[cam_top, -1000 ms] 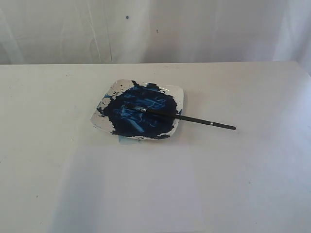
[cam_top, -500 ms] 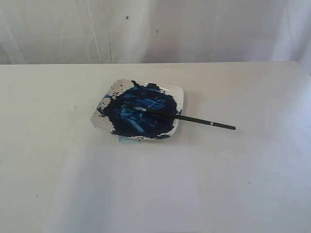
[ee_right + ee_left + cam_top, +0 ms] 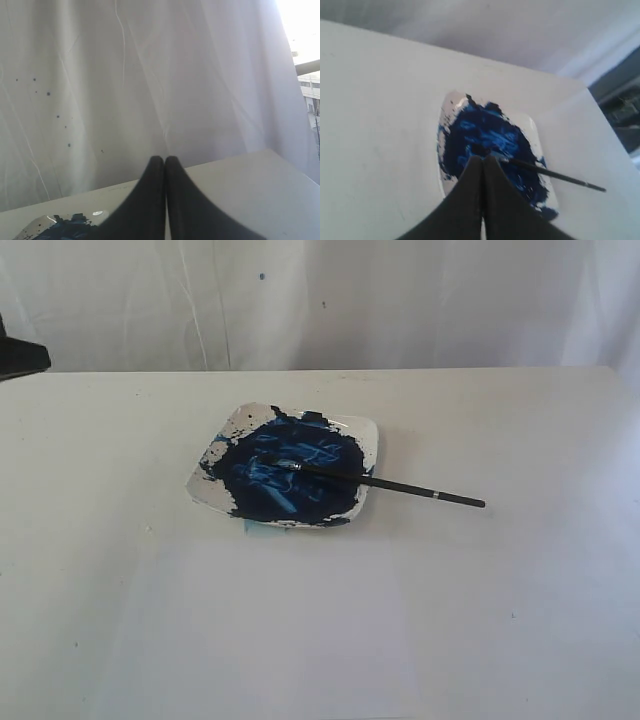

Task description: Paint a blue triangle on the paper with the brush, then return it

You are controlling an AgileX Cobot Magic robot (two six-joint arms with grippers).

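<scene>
Exterior view shows the white table [image 3: 540, 420] with the paper [image 3: 270, 640] lying flat on its near part, a faintly brighter sheet with no paint on it, so none of the triangle's 3 sides is begun and the task looks to be at its very start. Behind the paper sits the square plate [image 3: 372, 430], its middle thick with dark blue paint. Neither of the 2 grippers holds anything: the left gripper [image 3: 482, 161] has its jaws pressed together and hangs well to the left of the plate, facing it from the side, while the right gripper [image 3: 165, 161], jaws likewise together, faces the white curtain [image 3: 150, 75] with only a corner of the plate in its view. The brush [image 3: 400, 486] lies slanted across the plate, its dark tip sunk in the paint and its thin black handle sticking out past the rim toward the right, over the table. My judgement is that fetching the brush is the step in hand, and the next move calls for spreading a gripper's jaws and closing them on that free handle, clear of the wet paint.
</scene>
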